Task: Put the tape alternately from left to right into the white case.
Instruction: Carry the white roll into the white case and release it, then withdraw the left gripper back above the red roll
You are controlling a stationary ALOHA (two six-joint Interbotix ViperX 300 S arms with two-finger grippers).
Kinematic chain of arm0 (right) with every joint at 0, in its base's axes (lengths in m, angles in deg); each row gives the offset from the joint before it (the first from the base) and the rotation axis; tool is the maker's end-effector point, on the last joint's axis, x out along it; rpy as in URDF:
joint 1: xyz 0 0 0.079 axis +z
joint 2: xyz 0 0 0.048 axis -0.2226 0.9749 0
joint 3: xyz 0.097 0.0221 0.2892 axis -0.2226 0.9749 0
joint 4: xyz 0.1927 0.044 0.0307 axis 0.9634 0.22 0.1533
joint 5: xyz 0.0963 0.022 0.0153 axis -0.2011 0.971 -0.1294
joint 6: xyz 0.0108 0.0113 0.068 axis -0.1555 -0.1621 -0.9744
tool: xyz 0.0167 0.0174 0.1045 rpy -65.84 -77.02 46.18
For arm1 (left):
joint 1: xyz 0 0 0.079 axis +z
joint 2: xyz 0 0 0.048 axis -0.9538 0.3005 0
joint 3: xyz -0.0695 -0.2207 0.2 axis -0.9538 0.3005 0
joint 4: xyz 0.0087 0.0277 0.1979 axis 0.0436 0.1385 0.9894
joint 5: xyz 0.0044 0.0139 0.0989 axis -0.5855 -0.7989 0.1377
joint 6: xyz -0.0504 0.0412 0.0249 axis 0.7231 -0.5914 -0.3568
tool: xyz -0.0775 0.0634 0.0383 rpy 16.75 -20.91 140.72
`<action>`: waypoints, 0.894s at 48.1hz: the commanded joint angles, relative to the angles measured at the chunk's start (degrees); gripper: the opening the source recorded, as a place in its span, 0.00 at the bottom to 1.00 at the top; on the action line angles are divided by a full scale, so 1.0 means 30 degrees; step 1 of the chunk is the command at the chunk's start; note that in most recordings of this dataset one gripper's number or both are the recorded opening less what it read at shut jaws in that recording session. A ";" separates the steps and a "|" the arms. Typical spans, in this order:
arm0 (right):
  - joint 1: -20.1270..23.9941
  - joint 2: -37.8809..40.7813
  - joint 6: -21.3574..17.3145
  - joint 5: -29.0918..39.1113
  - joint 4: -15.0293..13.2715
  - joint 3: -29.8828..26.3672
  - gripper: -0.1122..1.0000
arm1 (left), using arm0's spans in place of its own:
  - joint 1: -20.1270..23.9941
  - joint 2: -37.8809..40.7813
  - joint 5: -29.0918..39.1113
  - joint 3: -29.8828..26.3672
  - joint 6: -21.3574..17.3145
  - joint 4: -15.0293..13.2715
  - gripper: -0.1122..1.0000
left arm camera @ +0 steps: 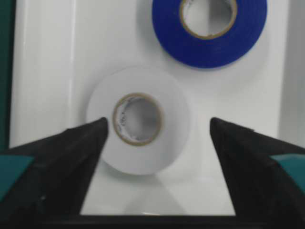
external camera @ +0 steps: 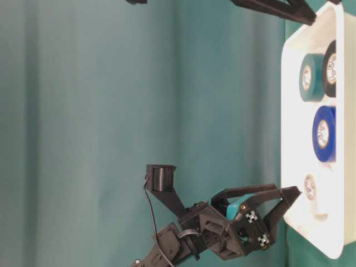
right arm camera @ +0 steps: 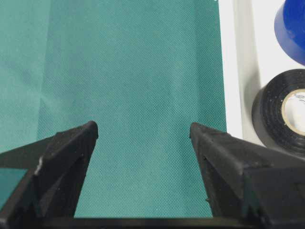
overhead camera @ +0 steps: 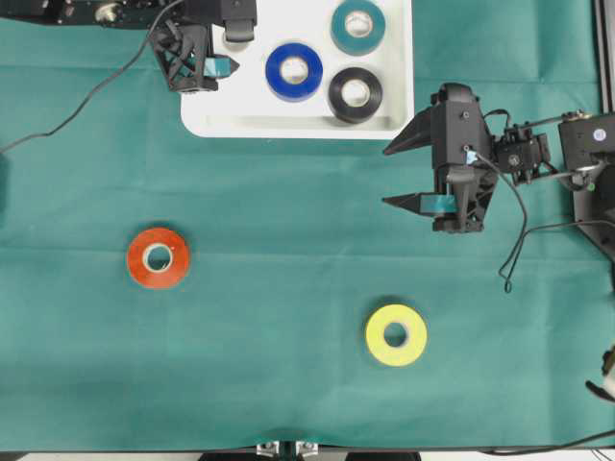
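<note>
White roll (left arm camera: 138, 119) lies flat in the case (left arm camera: 43, 95); we see left hand (left arm camera: 157, 129) released around it, right hand (right arm camera: 143, 133) released too.

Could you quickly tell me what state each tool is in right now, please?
Left tool: open, holding nothing; the white tape lies free in the white case between its fingers.
Right tool: open, empty, over the green cloth.

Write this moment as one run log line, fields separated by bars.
left gripper: open over white tape | white case: white, blue, teal, black | cloth: orange-red, yellow | right gripper: open, empty
</note>
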 commanded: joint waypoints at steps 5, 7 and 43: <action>0.0029 -0.0205 0.0000 -0.0176 0.0029 -0.0117 0.86 | 0.0000 -0.0469 -0.0117 -0.0176 0.0029 0.0000 0.86; 0.0029 -0.0205 0.0000 -0.0176 0.0000 -0.0117 0.86 | 0.0000 -0.0469 -0.0146 -0.0146 0.0029 0.0000 0.84; 0.0029 -0.0234 0.0000 -0.0293 0.0029 -0.0117 0.86 | -0.2637 -0.1377 -0.0088 0.0908 0.0615 -0.0088 0.83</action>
